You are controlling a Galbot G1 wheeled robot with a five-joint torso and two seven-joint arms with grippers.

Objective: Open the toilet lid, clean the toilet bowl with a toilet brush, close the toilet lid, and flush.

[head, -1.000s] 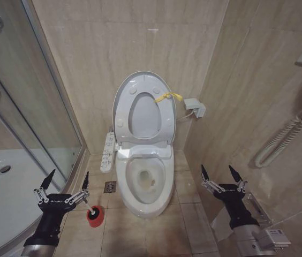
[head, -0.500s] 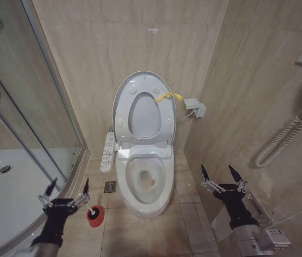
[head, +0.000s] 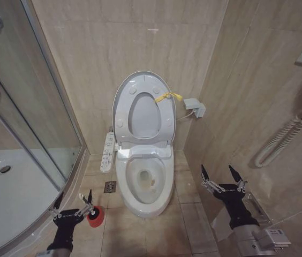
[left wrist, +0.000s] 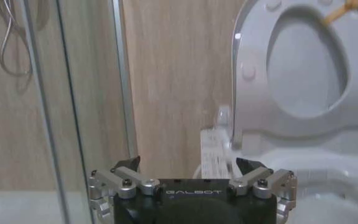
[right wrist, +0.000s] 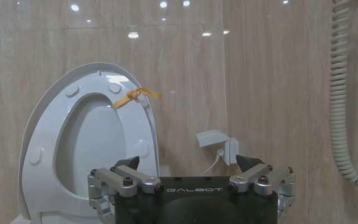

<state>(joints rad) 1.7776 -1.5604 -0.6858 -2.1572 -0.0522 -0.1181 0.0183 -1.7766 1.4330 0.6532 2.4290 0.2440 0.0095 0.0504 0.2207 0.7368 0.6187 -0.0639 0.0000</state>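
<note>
Lid's up against the wall, left gripper (head: 74, 205) hanging spread-fingered right over the toilet brush (head: 84, 201) in its red cup (head: 95, 214), right gripper (head: 220, 177) open too — 1 careless descent could topple that cup.

toilet brush (head: 90, 210) mostly hidden behind left tool (head: 74, 202), toilet bowl (left wrist: 328, 186) fully in view
</note>
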